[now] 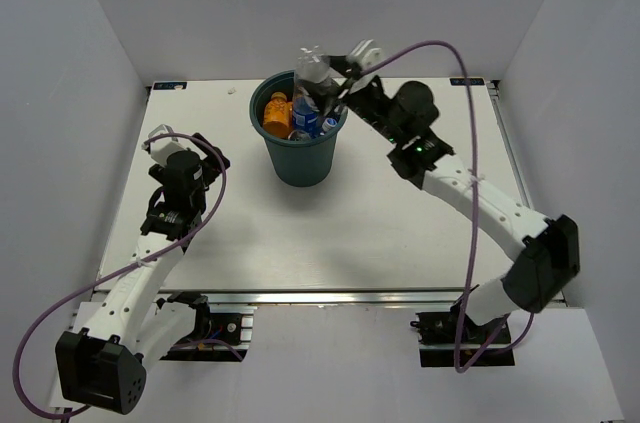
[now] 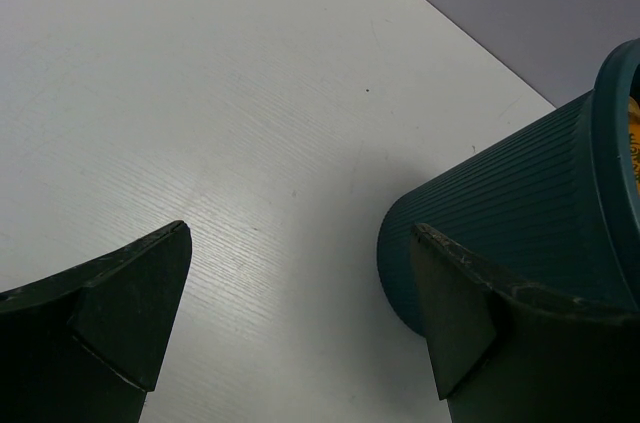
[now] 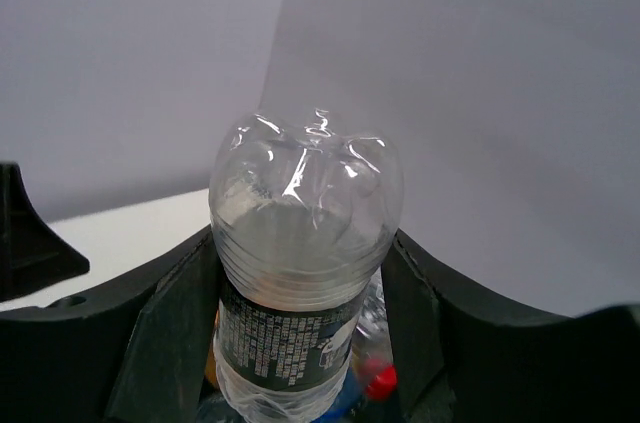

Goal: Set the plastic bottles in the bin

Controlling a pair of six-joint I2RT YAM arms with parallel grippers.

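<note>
Right tool (image 3: 300, 293) pinching clear bottle (image 3: 305, 203), base up, above bin (image 1: 305, 158) holding other bottles (image 1: 278, 113). Left tool (image 2: 300, 243) spread over desk (image 1: 380, 233), just beside bin.

- Bin (image 1: 300, 158) stands on the table (image 1: 400, 233), upper centre of the frame.
- Bottles (image 1: 277, 115) lie inside it.
- One bottle (image 1: 312, 65), in the right gripper (image 1: 326, 89), above its far rim.
- Left gripper (image 1: 190, 175) left of it, apart.

Clear bottle (image 3: 300, 243) base-up above bottles (image 1: 278, 115) in upright teal bin (image 1: 300, 161)
</note>
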